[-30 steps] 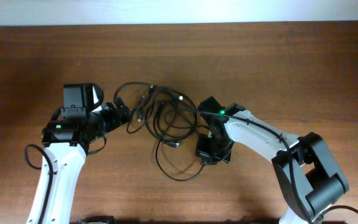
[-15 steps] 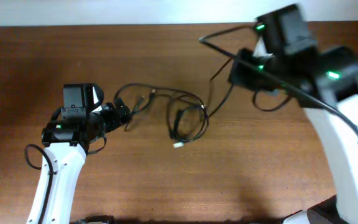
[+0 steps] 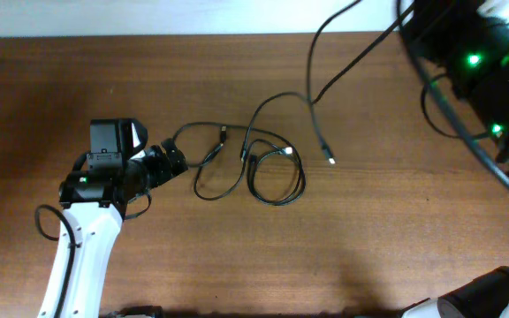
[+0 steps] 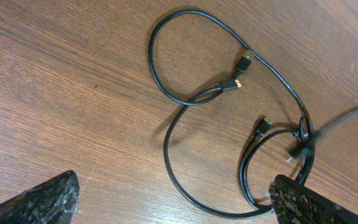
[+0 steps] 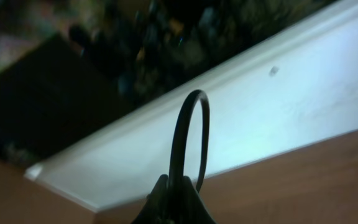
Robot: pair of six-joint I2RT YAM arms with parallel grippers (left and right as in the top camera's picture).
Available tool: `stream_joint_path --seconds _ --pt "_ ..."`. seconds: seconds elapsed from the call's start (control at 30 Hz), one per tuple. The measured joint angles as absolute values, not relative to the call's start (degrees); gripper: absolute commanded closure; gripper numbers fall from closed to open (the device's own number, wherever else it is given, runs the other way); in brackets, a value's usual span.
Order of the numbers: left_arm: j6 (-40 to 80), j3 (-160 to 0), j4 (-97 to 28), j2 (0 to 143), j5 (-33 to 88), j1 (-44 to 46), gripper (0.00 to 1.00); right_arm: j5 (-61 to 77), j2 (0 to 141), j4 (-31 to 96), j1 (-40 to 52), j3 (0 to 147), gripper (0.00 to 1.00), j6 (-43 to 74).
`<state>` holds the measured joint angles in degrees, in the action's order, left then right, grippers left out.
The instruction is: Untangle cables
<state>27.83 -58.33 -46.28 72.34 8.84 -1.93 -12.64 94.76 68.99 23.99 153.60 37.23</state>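
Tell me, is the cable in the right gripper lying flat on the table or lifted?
Lifted. The right gripper pinches a loop of the cable, whose strands rise off the table.

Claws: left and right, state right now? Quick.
Left claw: open, fingers wide apart, nothing between them.
Right claw: closed on a cable, lifted off the table.

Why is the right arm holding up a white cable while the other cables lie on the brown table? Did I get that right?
Not quite. The cable pinched in the right fingers is black, not white, as the right wrist view shows. The rest is right: it is held up, while the other cables lie on the brown table.
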Motion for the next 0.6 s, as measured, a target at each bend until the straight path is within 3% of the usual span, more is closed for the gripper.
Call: stream_joint_path --seconds 0.3,0.4,0.6 --pt "27.8 -58.3 -46.3 72.3 8.8 -1.9 0.01 -38.2 94.7 69.6 22.7 154.5 0.96 33.8" --pt "27.8 -58.3 -46.3 72.3 8.8 -1.9 0.01 -43.5 95.9 74.2 13.7 154.7 0.96 32.6" --pt "27.8 -58.3 -46.2 72.3 8.8 -1.9 0.01 -41.3 106.5 77.6 -5.5 154.7 0.96 32.3"
